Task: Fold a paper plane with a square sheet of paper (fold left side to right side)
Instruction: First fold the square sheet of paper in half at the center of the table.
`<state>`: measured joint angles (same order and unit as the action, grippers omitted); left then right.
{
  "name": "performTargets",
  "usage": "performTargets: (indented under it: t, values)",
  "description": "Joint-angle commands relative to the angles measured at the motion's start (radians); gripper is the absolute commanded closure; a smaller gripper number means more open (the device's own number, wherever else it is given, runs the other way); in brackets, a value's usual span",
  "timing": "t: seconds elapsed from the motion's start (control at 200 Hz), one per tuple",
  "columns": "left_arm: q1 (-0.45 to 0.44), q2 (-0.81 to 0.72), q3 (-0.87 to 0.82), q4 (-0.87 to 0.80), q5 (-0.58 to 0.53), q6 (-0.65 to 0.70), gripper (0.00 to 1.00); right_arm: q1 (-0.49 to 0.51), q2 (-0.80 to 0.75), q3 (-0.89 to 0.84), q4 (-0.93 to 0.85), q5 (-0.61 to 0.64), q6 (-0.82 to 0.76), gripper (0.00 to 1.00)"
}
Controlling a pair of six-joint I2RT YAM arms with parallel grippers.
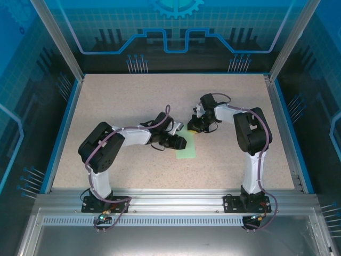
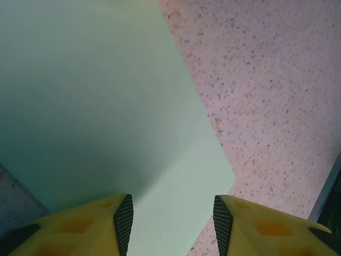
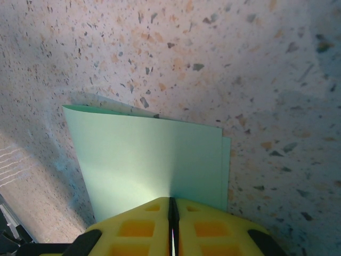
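Plainly, right hand [image 3: 171, 207] presses down on the square sheet of paper [image 3: 149, 160] (folded) — left hand [image 2: 170, 216] apart.

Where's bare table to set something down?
Free: the far table strip below the back wall, and the lanes outside the left arm and right arm. Crowded: centre, left gripper and right gripper meet at the sheet of paper.

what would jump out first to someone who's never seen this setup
A pale green sheet of paper lies in the middle of the speckled table, the one green thing there. Up close, the right gripper rests shut on top of it, and the sheet is doubled over so two layers show, slightly offset. The left gripper hovers open above the sheet, jaws apart.
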<state>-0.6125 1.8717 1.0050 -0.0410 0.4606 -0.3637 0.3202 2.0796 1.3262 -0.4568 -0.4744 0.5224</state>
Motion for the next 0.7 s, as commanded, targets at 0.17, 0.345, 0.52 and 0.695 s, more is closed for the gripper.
performTargets:
  t: [0.17, 0.345, 0.52, 0.695]
  values:
    - [-0.038, -0.031, -0.094, -0.011, 0.008, 0.007, 0.52, 0.008, 0.021, -0.024, -0.116, 0.099, -0.014, 0.89]
    - [-0.078, -0.079, -0.155, -0.017, 0.002, 0.007, 0.52, 0.008, 0.023, -0.026, -0.116, 0.101, -0.015, 0.89]
    - [-0.124, -0.131, -0.211, -0.030, -0.014, 0.002, 0.52, 0.009, 0.023, -0.027, -0.113, 0.097, -0.014, 0.89]
    - [-0.126, -0.223, -0.261, -0.012, -0.036, -0.030, 0.50, 0.013, -0.014, -0.032, -0.053, 0.016, -0.025, 0.86]
